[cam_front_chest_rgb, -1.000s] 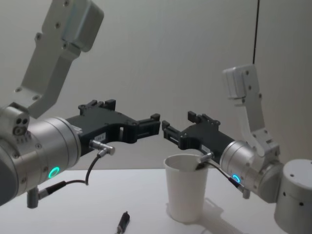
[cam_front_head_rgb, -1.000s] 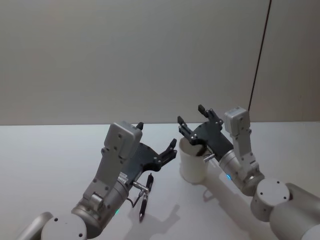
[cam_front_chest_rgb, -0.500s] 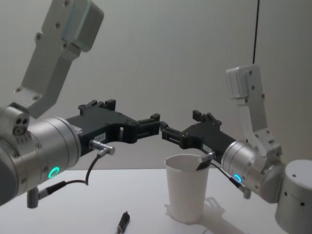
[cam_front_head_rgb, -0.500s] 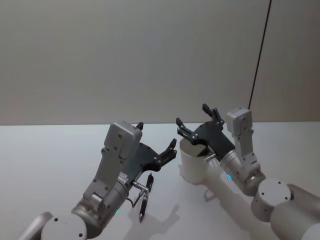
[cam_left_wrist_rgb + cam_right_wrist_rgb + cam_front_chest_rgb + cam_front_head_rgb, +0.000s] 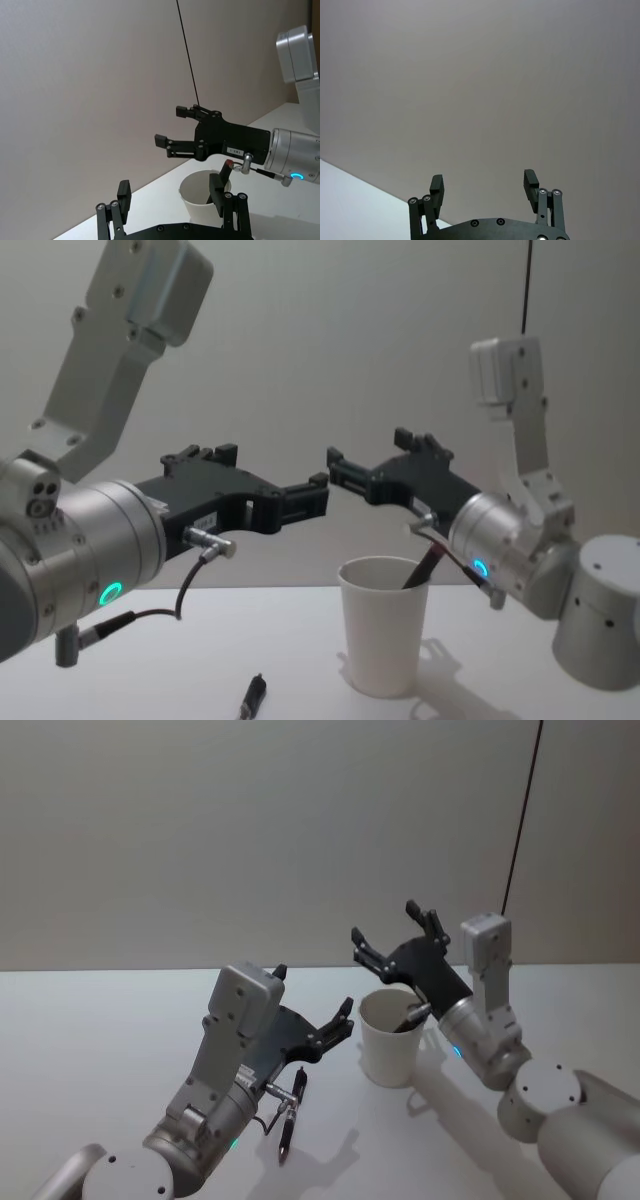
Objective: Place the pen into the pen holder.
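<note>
The white cup (image 5: 388, 1055) stands upright on the surface (image 5: 100, 1040). A dark pen (image 5: 417, 568) is inside it. It leans on the rim and its top sticks out a little. The right claw (image 5: 385, 923) hangs just above the cup, spread wide and holding nothing. The left claw (image 5: 313, 992) is up in the air beside the cup, on its left. It is wide too, and holds nothing. A second pen (image 5: 290, 1115) lies flat on the surface near the left arm, apart from the cup.

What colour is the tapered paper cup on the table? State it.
The tapered paper cup is plain white, unpatterned; clearest in the chest view.
</note>
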